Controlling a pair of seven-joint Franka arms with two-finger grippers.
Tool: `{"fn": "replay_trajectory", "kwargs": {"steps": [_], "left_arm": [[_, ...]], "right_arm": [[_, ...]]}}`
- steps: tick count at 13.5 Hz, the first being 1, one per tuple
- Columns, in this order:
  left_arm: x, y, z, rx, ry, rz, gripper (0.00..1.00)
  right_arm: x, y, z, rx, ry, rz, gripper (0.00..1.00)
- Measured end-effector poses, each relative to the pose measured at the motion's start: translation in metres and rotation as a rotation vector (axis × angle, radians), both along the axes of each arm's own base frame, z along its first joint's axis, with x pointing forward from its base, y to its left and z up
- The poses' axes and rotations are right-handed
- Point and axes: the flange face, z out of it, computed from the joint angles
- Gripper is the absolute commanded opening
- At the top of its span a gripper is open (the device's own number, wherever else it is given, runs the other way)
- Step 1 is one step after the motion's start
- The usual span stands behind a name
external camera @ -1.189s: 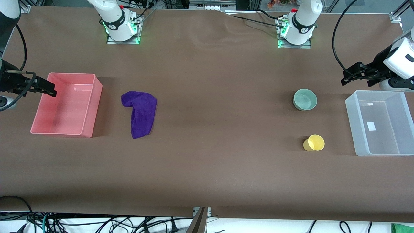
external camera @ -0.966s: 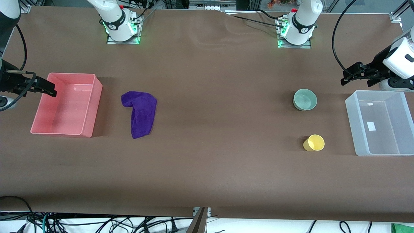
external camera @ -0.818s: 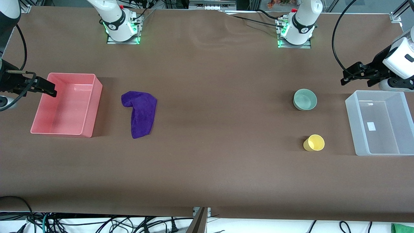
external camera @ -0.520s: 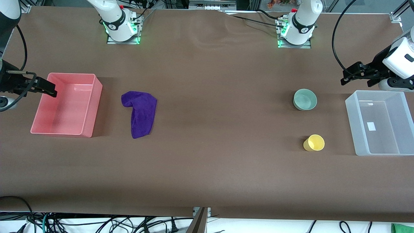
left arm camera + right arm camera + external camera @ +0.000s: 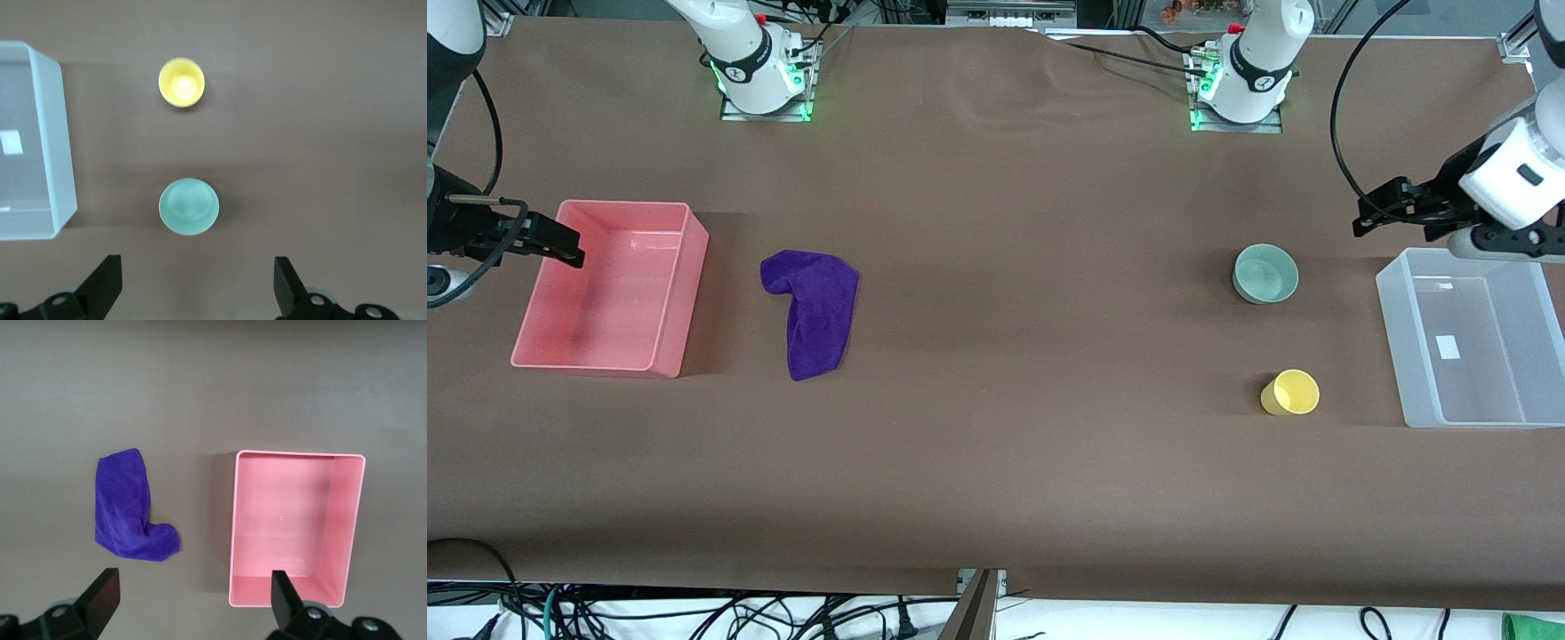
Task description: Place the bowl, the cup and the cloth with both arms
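The mint-green bowl (image 5: 1265, 273) stands upright on the brown table toward the left arm's end; it also shows in the left wrist view (image 5: 189, 206). The yellow cup (image 5: 1290, 392) stands upright nearer the front camera than the bowl, and shows in the left wrist view (image 5: 181, 82). The purple cloth (image 5: 814, 311) lies crumpled toward the right arm's end, beside the pink bin, and shows in the right wrist view (image 5: 130, 510). My left gripper (image 5: 1368, 218) hangs open and empty over bare table between bowl and clear bin (image 5: 197, 283). My right gripper (image 5: 569, 252) hangs open and empty over the pink bin's outer edge (image 5: 193, 593).
An empty pink bin (image 5: 692, 293) sits at the right arm's end (image 5: 233, 520). An empty clear plastic bin (image 5: 1394, 347) sits at the left arm's end (image 5: 53, 133). The two arm bases stand along the table's edge farthest from the front camera.
My left gripper has shifted a little toward the bowl and away from the clear bin. The right arm and all objects have not moved.
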Motion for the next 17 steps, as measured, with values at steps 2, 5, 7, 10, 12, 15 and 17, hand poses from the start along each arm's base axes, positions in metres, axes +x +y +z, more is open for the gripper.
{"fn": "replay_trajectory", "kwargs": {"steps": [2, 5, 7, 10, 12, 15, 17], "left_arm": [[-0.003, 0.000, -0.040, 0.001, 0.098, -0.003, 1.00], [-0.012, 0.002, -0.119, -0.007, 0.126, -0.052, 1.00], [-0.023, 0.012, -0.168, -0.022, 0.083, -0.133, 1.00], [-0.045, 0.053, -0.228, -0.063, 0.003, -0.232, 1.00], [-0.055, 0.076, -0.259, -0.097, -0.028, -0.279, 1.00], [-0.054, 0.087, -0.305, -0.139, -0.059, -0.268, 0.90], [-0.053, 0.083, -0.337, -0.144, -0.053, -0.258, 0.71]], "right_arm": [[0.000, 0.000, 0.000, 0.000, 0.000, 0.000, 1.00], [0.000, 0.000, 0.000, 0.000, 0.000, 0.001, 1.00], [0.000, 0.000, 0.000, 0.000, 0.000, 0.001, 1.00], [0.000, 0.001, -0.001, -0.001, 0.002, 0.001, 1.00], [0.002, 0.000, -0.008, -0.007, 0.016, 0.001, 1.00], [0.008, -0.003, -0.024, -0.028, 0.043, 0.002, 1.00], [0.012, -0.002, -0.034, -0.032, 0.059, 0.004, 1.00]]}}
